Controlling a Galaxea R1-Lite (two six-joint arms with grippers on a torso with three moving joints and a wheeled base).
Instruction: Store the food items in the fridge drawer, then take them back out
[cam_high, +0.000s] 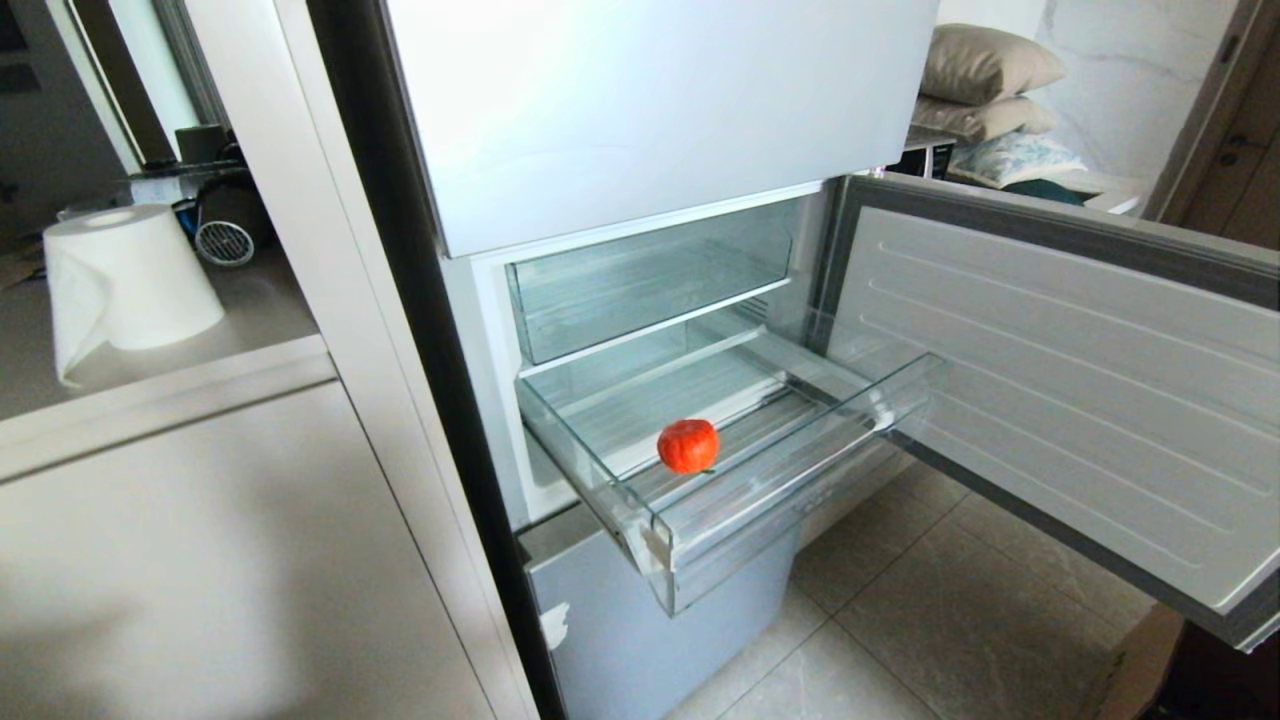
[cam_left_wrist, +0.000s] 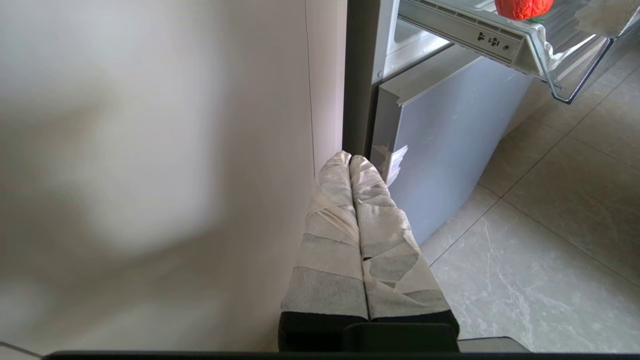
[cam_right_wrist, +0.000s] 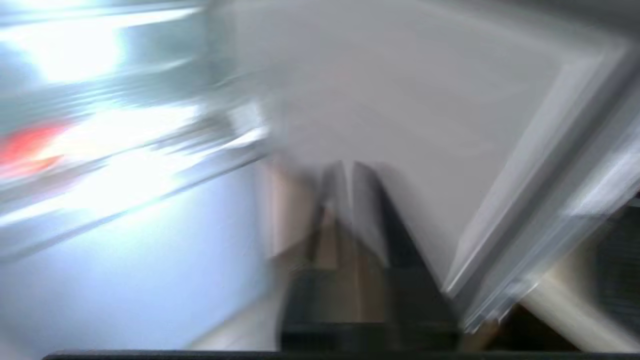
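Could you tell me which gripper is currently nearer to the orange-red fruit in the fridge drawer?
Hard to call. The fruit lies in the drawer. The left gripper hangs below it by the lower panel; the right gripper is off to its side, near the open door.

Orange-red food item (cam_high: 688, 445), faintly ribbed, glowing at centre frame inside the clear, glassy fridge drawer (cam_high: 790, 490). Pale blue-grey fridge panel (cam_high: 640, 640) below it, grey marbled floor tiles (cam_high: 950, 620) lower right. White paper roll (cam_high: 125, 280) upper left on a beige worktop (cam_high: 200, 350). My left fingers (cam_left_wrist: 340, 220) are wrapped in off-white tape, patchy with grey, over black bases.
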